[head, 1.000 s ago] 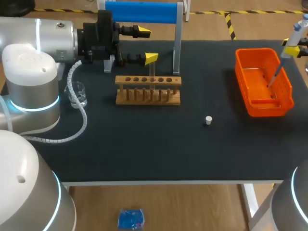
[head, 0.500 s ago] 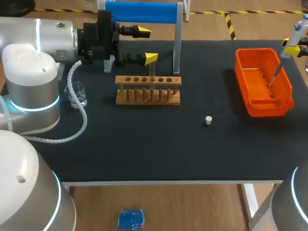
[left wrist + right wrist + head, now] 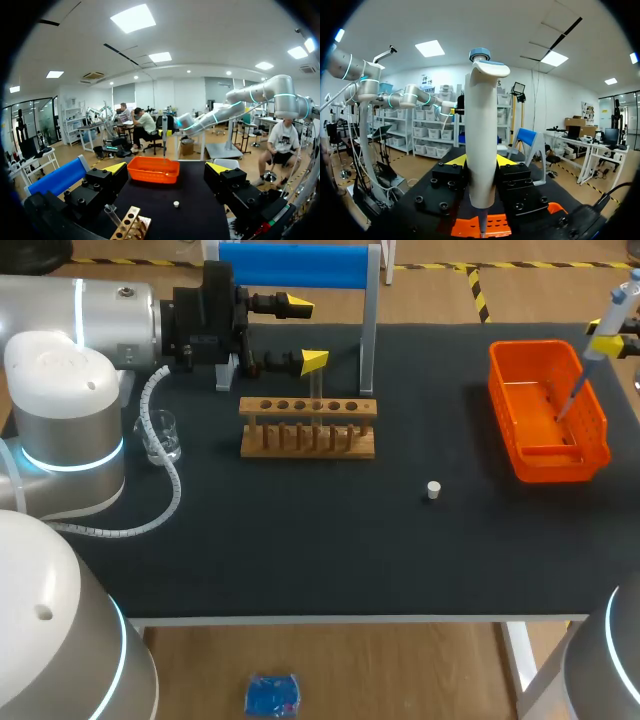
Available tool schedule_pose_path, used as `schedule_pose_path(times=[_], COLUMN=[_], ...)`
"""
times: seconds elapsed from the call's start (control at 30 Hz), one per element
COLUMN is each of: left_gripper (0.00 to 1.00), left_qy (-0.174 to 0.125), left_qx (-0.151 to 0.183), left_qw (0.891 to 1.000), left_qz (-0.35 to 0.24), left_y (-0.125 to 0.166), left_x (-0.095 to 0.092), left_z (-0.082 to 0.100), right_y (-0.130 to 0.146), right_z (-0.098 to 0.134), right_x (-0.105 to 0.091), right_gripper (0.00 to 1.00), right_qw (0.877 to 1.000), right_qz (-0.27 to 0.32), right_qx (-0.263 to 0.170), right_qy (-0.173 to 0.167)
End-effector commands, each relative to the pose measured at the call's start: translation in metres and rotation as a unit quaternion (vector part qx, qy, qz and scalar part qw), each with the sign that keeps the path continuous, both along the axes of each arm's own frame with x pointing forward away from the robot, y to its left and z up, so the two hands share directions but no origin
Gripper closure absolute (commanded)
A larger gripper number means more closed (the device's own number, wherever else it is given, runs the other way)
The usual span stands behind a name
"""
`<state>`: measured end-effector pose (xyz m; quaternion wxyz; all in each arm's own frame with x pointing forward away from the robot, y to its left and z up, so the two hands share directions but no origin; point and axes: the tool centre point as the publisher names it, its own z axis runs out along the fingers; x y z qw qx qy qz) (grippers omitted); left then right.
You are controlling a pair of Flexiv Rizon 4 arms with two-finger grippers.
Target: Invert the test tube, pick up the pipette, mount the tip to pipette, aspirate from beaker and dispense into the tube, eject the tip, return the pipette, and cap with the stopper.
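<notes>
My right gripper (image 3: 610, 342) is shut on the white pipette (image 3: 592, 350) at the table's far right. The pipette stands upright between its fingers (image 3: 480, 135), and its thin lower end (image 3: 566, 405) hangs over the orange basket (image 3: 598, 430). My left gripper (image 3: 303, 333) stands open at the back, just above the wooden tube rack (image 3: 308, 428), with nothing between its fingers. A glass test tube (image 3: 316, 392) stands in the rack and shows beside the left gripper (image 3: 166, 168) as well (image 3: 112, 215). A clear beaker (image 3: 160, 436) sits left of the rack. The small white stopper (image 3: 433, 490) lies on the mat.
A blue-topped stand (image 3: 300, 265) with a grey post (image 3: 370, 320) rises behind the rack. The black mat (image 3: 300, 540) covers the table, and the left arm's white cable (image 3: 165, 490) loops across it beside the beaker.
</notes>
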<state>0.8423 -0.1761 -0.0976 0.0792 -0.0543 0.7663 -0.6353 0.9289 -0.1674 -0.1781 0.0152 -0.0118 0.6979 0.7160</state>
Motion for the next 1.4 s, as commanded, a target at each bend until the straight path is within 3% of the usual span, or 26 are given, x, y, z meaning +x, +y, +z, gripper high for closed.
schedule_pose_path(times=[0.03,0.27,0.43,0.53,0.8,1.0,1.1,1.4], left_gripper=[0.00,0.00,0.00,0.00,0.00,0.00,0.00,0.00], left_qy=[-0.001,0.008,0.016,0.031,0.028,0.033,0.030,0.037], left_qx=[-0.002,0.003,0.012,0.037,0.030,0.034,0.024,0.038], left_qw=[1.000,1.000,0.999,0.998,0.997,0.997,0.998,0.999], left_qz=[0.001,0.013,0.025,0.038,0.060,0.069,0.055,0.013], left_y=[0.000,-0.013,-0.054,-0.081,-0.148,-0.200,-0.226,-0.294], left_x=[-0.001,0.007,0.024,0.033,0.045,0.048,0.051,0.064], left_z=[-0.001,0.004,0.019,0.026,0.040,0.044,0.043,0.040], right_y=[-0.002,-0.002,-0.002,-0.002,-0.002,-0.002,-0.002,-0.002], right_z=[0.000,0.000,0.000,0.000,0.000,0.000,0.000,0.000], right_x=[0.001,0.001,0.001,0.001,0.001,0.001,0.001,0.001], right_gripper=[1.00,1.00,1.00,1.00,1.00,1.00,1.00,1.00], right_qw=[1.000,1.000,1.000,1.000,1.000,1.000,1.000,1.000], right_qz=[0.003,0.003,0.003,0.003,0.003,0.003,0.003,0.003], right_qx=[0.000,0.000,0.000,0.000,0.000,0.000,0.000,0.000], right_qy=[0.000,0.000,0.000,0.000,0.000,0.000,0.000,0.000])
